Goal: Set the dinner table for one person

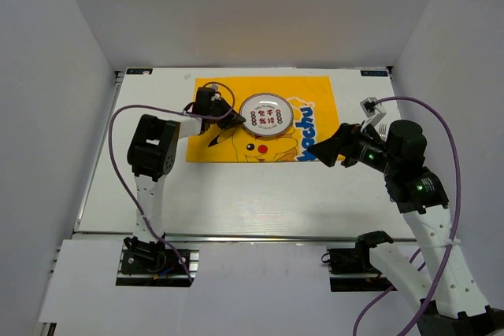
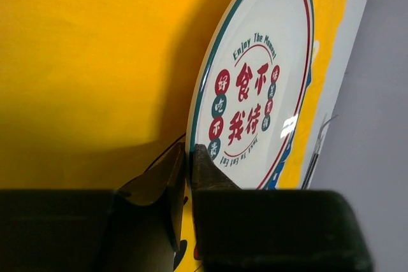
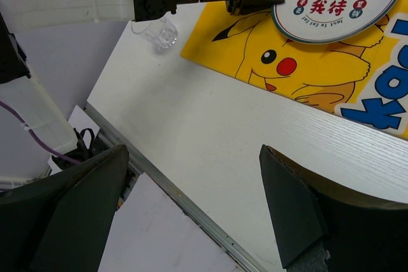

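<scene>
Now my outstretched left gripper (image 2: 189,157) pinches the plate (image 2: 255,93) rim near the dinner table's (image 1: 236,194) far edge; my right gripper (image 3: 194,154) gapes wide, holding nothing.

Left arm (image 1: 148,151) rises from its base at lower left of the top view, elbow folded and wrist reaching right toward centre frame. There the left gripper (image 1: 226,112) pinches the rim of the plate (image 1: 266,116), jaws nearly together. Right arm (image 1: 417,194) climbs the right edge and bends left. The right gripper (image 1: 315,149), jaws spread wide, hangs empty right of centre.
</scene>
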Controlling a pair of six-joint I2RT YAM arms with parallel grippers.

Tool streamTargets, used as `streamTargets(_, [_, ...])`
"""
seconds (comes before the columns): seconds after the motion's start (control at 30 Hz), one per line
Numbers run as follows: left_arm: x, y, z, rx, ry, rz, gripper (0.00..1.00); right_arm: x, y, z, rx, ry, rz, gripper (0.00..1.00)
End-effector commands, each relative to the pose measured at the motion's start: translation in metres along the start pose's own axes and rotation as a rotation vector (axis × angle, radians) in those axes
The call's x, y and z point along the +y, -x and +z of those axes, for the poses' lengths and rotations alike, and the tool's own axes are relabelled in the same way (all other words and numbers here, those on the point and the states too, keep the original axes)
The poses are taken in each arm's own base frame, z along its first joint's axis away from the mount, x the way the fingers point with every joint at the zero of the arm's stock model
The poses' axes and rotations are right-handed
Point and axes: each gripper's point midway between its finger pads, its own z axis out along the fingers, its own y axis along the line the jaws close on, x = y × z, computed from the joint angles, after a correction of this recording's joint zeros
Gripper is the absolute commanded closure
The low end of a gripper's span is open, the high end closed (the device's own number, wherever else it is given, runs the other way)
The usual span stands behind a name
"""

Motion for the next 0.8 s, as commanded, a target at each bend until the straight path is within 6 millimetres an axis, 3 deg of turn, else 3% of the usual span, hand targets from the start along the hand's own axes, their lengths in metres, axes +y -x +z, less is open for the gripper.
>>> streamTargets(0.0, [-0.037,0.011,-0.022,-0.034,-0.041,0.052,0.83,0.01,0.008,-0.006,-0.029,0.03,-0.038,0.11])
streamTargets(0.03, [-0.036,0.012,-0.022,-0.036,-0.036,0.053,0.71,0.01,0.009,-0.006,-0.03,0.031,-0.04,0.11])
streamTargets(0.1, [-0.038,0.008,-0.023,-0.034,-0.026,0.06,0.3,0.012,0.008,-0.006,-0.027,0.036,-0.04,0.11])
streamTargets(0.17, [-0.046,0.012,-0.027,-0.059,-0.01,0.089,0.02,0.012,0.009,-0.007,-0.028,0.035,-0.039,0.11])
streamTargets(0.4, [-0.036,0.035,-0.058,-0.136,0.265,0.084,0.02,0.016,0.015,-0.009,-0.04,0.039,-0.049,0.11])
streamTargets(0.53, [-0.048,0.049,-0.081,-0.18,0.313,0.112,0.02,0.012,0.015,-0.006,-0.038,0.027,-0.045,0.11])
streamTargets(0.57, [-0.059,0.055,-0.095,-0.191,0.333,0.123,0.02,0.01,0.014,-0.004,-0.03,0.022,-0.039,0.11])
streamTargets(0.63, [-0.056,0.071,-0.118,-0.279,0.454,0.149,0.02,0.004,0.015,0.001,-0.015,0.0,-0.033,0.11])
streamTargets(0.67, [-0.06,0.076,-0.145,-0.302,0.521,0.151,0.02,-0.002,0.016,0.003,-0.015,-0.03,-0.032,0.11])
streamTargets(0.73, [-0.045,0.097,-0.183,-0.413,0.668,0.158,0.02,-0.01,0.018,0.006,0.001,-0.072,-0.029,0.11])
streamTargets(0.77, [-0.035,0.097,-0.21,-0.421,0.729,0.149,0.02,-0.015,0.02,0.007,-0.002,-0.102,-0.03,0.11])
